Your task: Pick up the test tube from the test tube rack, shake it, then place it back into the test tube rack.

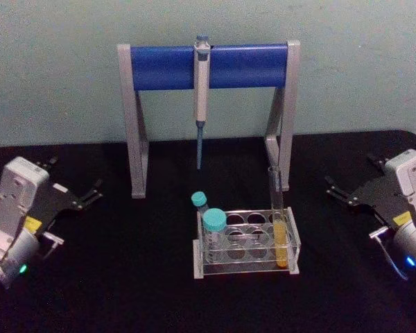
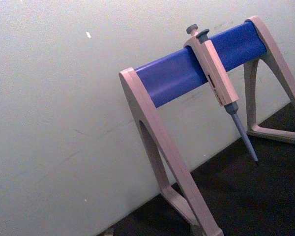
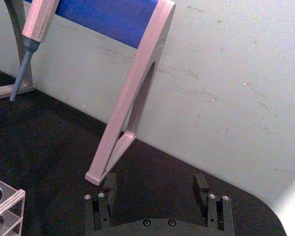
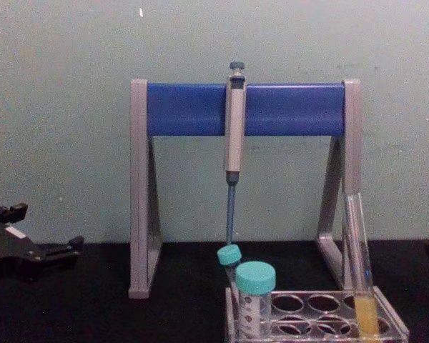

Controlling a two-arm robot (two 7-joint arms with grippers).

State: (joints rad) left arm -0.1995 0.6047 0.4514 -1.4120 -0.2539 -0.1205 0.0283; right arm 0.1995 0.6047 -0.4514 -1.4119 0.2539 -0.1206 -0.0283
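Two tools sit on either side of the black bench [image 1: 125, 277], both spread wide and holding nothing: the left tool [image 1: 73, 177] well off to the left, and the right tool [image 1: 353, 175] off to the right. The test tube [image 1: 279, 222] stands close to upright in a hole at the right end of the test tube rack [image 1: 197, 253], its bare upper glass rising well above the top plate. It lies inward, to the left, of the right tool, which I judge the nearer arm, so a sideways reach onto the glass above the plate seems fitting.
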